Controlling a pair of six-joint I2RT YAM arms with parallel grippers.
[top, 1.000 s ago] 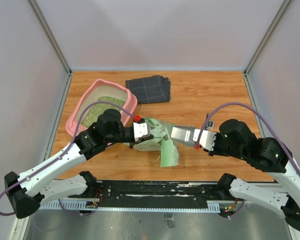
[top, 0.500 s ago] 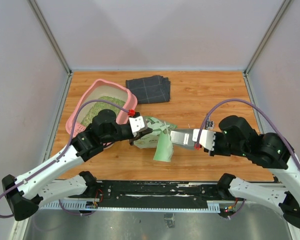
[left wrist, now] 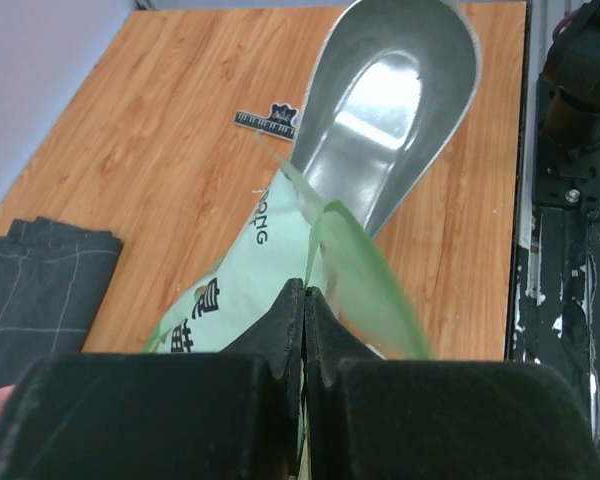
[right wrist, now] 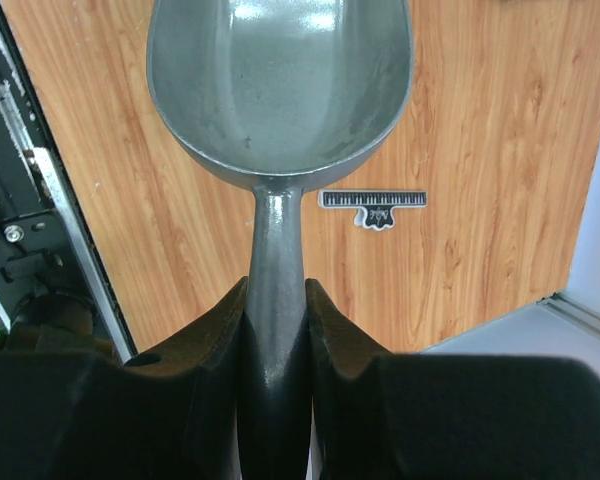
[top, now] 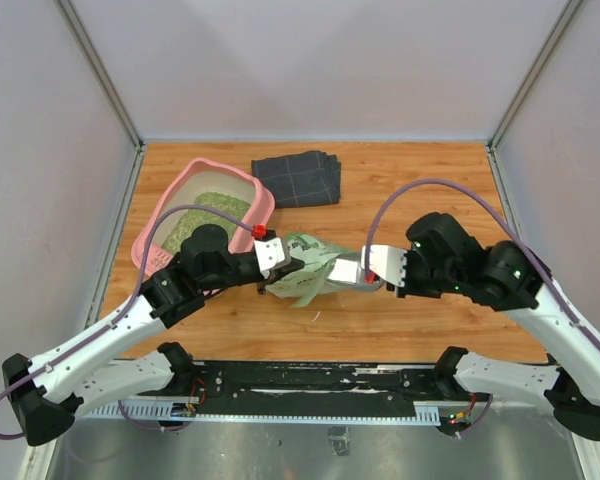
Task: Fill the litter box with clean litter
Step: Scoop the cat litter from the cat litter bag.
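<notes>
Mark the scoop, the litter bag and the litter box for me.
scoop (right wrist: 280, 70), right wrist view, inside of its bowl.
litter bag (left wrist: 245, 275), left wrist view, printed face.
litter box (top: 160, 215), top external view, left rim.

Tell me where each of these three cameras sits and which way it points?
Top external: above and behind, looking down at the table; the left arm and right arm show.
Left wrist: on the left arm, looking past the left gripper, shut on the bag.
Right wrist: on the right arm, looking along the right gripper, shut on the scoop.
Shared: both wrist views show the scoop and a sticker.
</notes>
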